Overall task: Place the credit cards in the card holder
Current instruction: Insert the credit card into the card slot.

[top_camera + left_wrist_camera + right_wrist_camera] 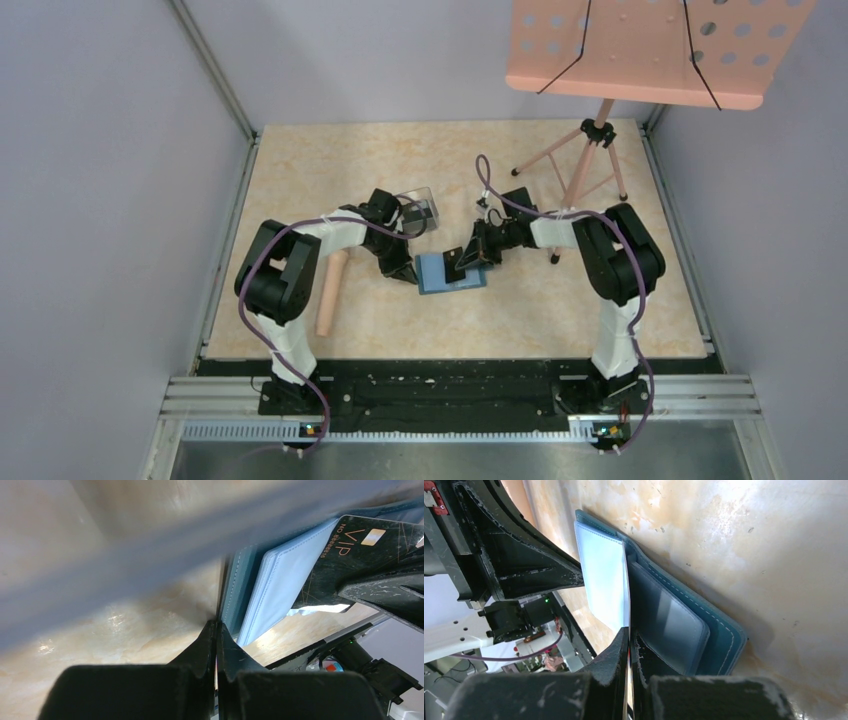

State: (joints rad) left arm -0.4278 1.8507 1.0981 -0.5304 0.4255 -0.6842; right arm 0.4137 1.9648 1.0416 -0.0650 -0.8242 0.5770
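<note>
The teal-blue card holder [452,276] lies open at the middle of the table, its light blue inner leaf [280,587] raised. My right gripper [464,262] is shut on a black credit card [350,555] with gold "VIP" print. The card stands against that leaf. In the right wrist view the card runs edge-on between the right gripper's [629,632] fingers, beside a dark teal pocket [669,625]. My left gripper [407,272] is shut, and the tips of the left gripper [217,624] touch the holder's left edge [234,592]. No other credit card shows.
A clear plastic box [421,208] sits behind the left gripper. A beige cylinder [331,291] lies by the left arm. A pink music stand [640,50] on a tripod [580,170] occupies the back right. Grey walls enclose the table.
</note>
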